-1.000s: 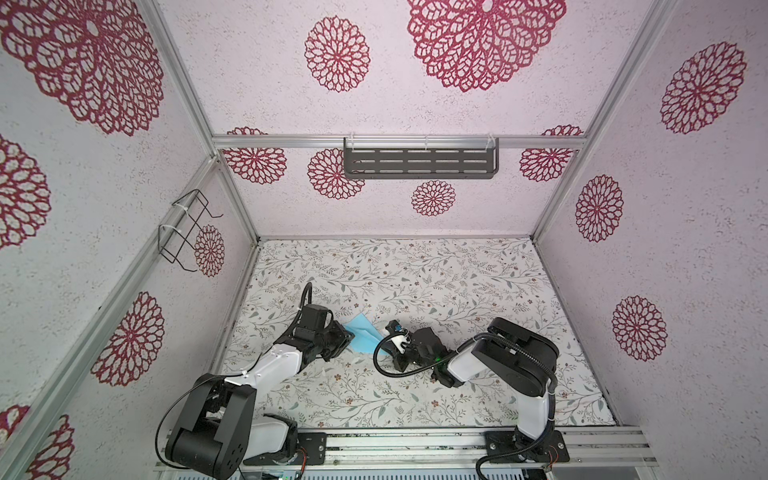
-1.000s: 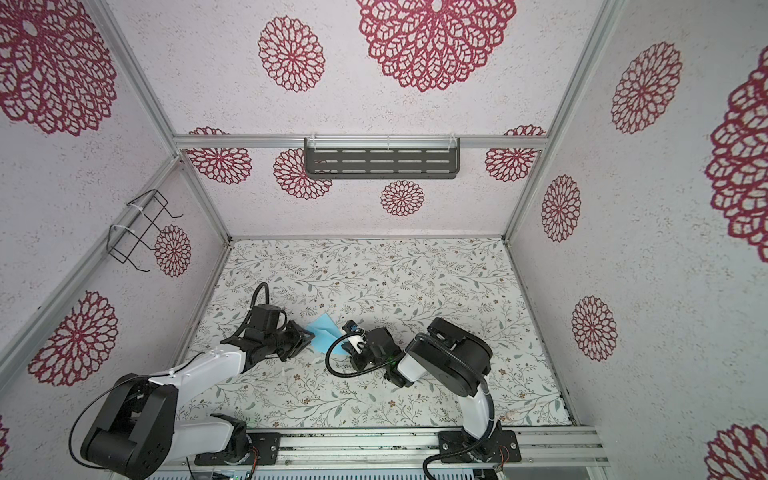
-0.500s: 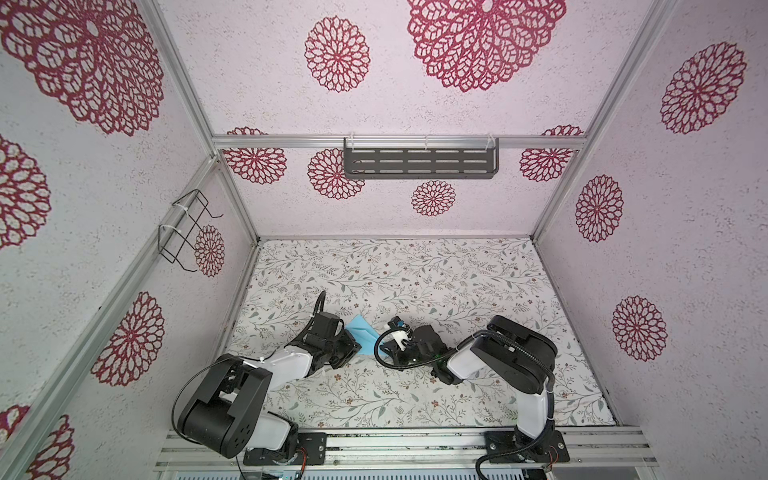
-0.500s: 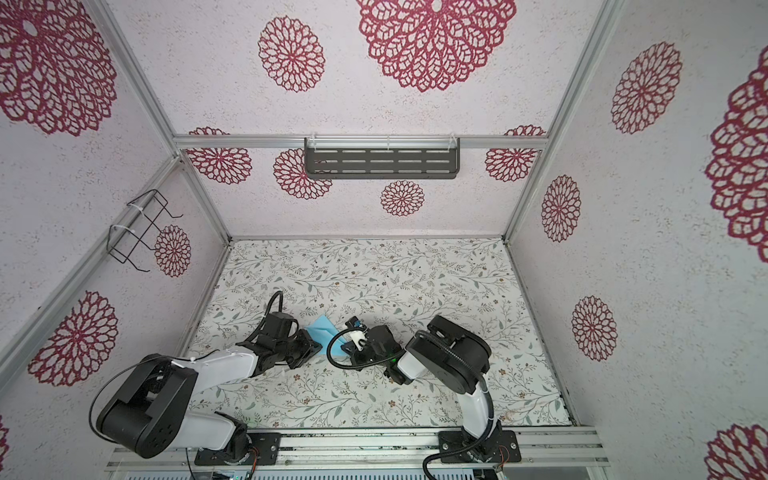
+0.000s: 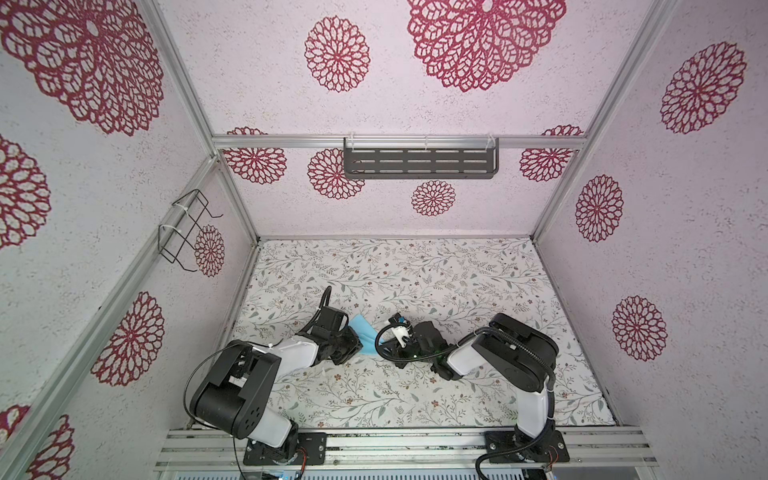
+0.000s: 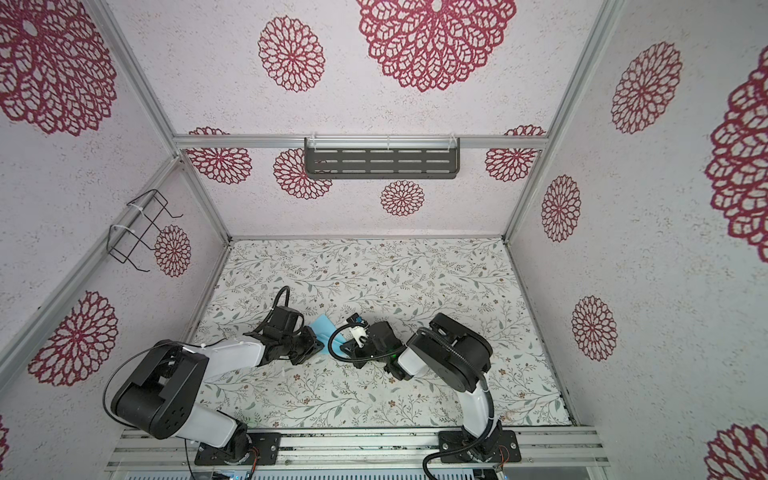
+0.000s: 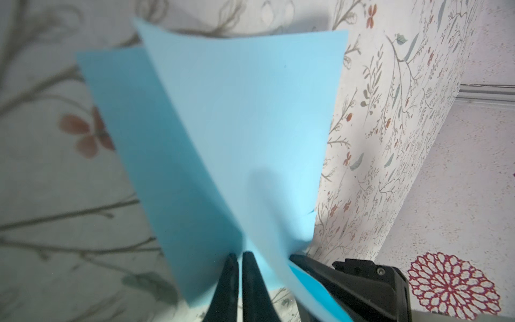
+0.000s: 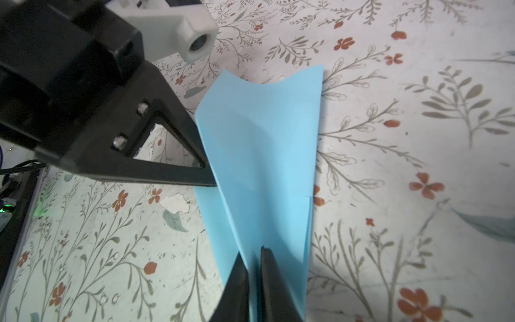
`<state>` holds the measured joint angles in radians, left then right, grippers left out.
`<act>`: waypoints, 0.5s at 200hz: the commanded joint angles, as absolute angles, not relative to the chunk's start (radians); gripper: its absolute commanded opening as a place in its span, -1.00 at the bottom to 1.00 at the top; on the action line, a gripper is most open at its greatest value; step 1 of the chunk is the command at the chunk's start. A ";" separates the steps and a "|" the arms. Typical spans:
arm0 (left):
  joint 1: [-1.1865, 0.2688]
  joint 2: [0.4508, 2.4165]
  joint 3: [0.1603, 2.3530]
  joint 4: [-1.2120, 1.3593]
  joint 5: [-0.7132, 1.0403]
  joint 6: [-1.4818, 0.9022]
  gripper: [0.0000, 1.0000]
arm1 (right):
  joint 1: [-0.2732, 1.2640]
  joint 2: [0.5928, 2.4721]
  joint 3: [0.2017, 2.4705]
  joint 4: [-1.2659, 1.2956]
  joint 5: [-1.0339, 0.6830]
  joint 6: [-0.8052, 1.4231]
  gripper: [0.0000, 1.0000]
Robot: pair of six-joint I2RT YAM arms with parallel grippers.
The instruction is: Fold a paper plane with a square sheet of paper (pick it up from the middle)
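The square sheet of paper [image 5: 363,330] [image 6: 324,326] is light blue and folded into a tapering shape with a raised middle ridge. It lies between both grippers on the floral table. In the left wrist view the paper [image 7: 237,125] fans away from my left gripper [image 7: 239,255], which is shut on one lower layer. The right wrist view has the paper [image 8: 264,153] with its ridge standing between the fingers of my right gripper [image 8: 255,251], which are a crack open. The left gripper's finger [image 8: 172,172] touches the paper's side edge. In both top views the left gripper [image 5: 356,347] and right gripper [image 5: 379,352] nearly meet.
A dark slotted shelf [image 5: 419,164] hangs on the back wall and a wire basket [image 5: 185,230] on the left wall. An aluminium rail [image 5: 395,451] runs along the front edge. The floral table [image 5: 415,282] stretches behind the arms.
My left arm has pushed forward to the paper and its jaws have come together on it. The right jaws have eased slightly apart.
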<state>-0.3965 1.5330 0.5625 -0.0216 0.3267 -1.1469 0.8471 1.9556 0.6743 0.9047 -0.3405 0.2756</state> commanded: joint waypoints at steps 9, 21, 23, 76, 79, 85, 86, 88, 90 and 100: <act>-0.399 1.567 0.580 -0.074 0.307 -1.114 -0.82 | 0.829 1.928 0.701 0.880 -0.394 0.307 -0.74; -0.400 1.570 0.584 -0.076 0.303 -1.107 -0.82 | 0.827 1.929 0.707 0.873 -0.406 0.314 -0.77; -0.399 1.569 0.586 -0.077 0.303 -1.106 -0.82 | 0.826 1.929 0.707 0.872 -0.407 0.315 -0.77; -0.394 1.551 0.607 -0.060 0.315 -1.081 -0.79 | 0.821 1.941 0.724 0.825 -0.430 0.339 -0.88; -0.395 1.548 0.607 -0.054 0.317 -1.080 -0.78 | 0.821 1.942 0.727 0.823 -0.430 0.341 -0.88; -0.395 1.540 0.608 -0.043 0.323 -1.083 -0.76 | 0.821 1.942 0.728 0.818 -0.433 0.348 -0.89; -0.395 1.538 0.607 -0.042 0.323 -1.083 -0.76 | 0.820 1.943 0.729 0.817 -0.433 0.349 -0.89; -0.397 1.535 0.606 -0.038 0.325 -1.084 -0.75 | 0.819 1.943 0.730 0.815 -0.433 0.352 -0.89; -0.396 1.533 0.607 -0.035 0.327 -1.084 -0.74 | 0.819 1.944 0.731 0.814 -0.435 0.353 -0.89; -0.396 1.521 0.605 -0.013 0.336 -1.090 -0.69 | 0.818 1.947 0.738 0.802 -0.437 0.368 -0.89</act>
<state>-0.3965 1.5490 0.5922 -0.0422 0.3275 -1.0920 0.8230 1.9560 0.7113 0.8276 -0.4030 0.3260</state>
